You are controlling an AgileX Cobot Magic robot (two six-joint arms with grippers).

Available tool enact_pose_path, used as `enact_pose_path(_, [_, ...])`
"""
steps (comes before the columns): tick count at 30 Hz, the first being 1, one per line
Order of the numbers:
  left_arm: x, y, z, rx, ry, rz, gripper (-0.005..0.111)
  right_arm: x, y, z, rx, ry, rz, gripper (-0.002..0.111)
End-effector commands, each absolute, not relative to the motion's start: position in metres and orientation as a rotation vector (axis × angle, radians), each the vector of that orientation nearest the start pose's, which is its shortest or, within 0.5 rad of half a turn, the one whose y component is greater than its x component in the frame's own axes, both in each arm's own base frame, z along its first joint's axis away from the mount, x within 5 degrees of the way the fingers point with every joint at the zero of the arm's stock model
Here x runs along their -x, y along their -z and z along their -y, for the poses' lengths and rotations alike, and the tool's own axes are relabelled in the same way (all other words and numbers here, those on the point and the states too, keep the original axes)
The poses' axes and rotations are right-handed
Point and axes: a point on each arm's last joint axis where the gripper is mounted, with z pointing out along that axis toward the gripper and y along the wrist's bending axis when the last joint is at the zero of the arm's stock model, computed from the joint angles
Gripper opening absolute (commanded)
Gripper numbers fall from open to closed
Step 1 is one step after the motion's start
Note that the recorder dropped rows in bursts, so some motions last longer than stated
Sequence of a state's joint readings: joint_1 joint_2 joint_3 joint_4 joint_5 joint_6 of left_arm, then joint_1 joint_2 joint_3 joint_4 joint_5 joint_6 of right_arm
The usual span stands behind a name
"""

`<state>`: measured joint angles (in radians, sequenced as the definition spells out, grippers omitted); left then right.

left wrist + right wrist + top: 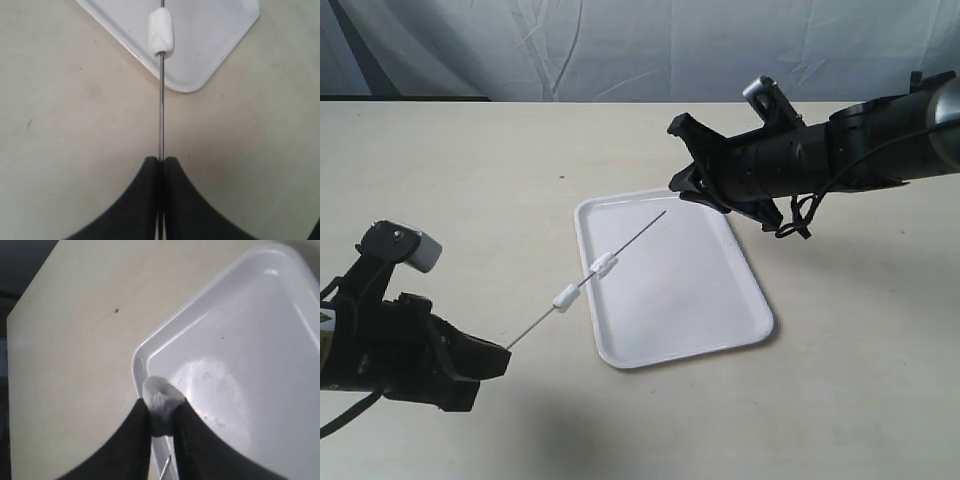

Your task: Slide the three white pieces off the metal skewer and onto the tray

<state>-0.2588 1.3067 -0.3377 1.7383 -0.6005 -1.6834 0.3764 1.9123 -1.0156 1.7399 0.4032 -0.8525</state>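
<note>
Beige table [470, 180] under tray [690, 290]; creased backdrop [620, 40] behind.

Three white pieces [563, 298] [603, 265] [160, 392], one metal skewer [632, 243], one tray [720, 300] and two grippers [161, 162] [161, 415].

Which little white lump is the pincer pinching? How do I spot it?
Find the white tray on the table, then the black arm reaching over its far corner from the right. The pincer at its tip is shut on one white lump. The other two lumps are threaded on the metal stick; this is the only one squeezed between black fingers.
</note>
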Motion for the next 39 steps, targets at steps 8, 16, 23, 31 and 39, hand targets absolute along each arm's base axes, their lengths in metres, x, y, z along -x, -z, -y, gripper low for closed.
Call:
enact_pose_path(8, [-0.163,-0.158,0.091,-0.591,0.752,-2.433,0.0,-0.342,-0.152,-0.173,-0.425,-1.006,-2.465,0.014])
enact_pose_path(16, [-0.168,-0.161,0.09,-0.571,0.727,-2.382,0.0,-0.328,-0.13,-0.193,-0.341,-1.019,-2.564,0.014])
enact_pose_path(23, [-0.172,-0.161,0.087,-0.513,0.68,-2.385,0.0,-0.318,-0.116,-0.208,-0.329,-1.028,-2.623,0.024])
enact_pose_path(31, [-0.183,-0.168,0.087,-0.496,0.634,-2.356,0.0,-0.312,-0.122,-0.217,-0.287,-1.208,-2.63,0.045])
enact_pose_path(39, [-0.194,-0.178,0.089,-0.498,0.615,-2.319,0.0,-0.304,-0.151,-0.224,-0.116,-1.378,-2.552,0.043])
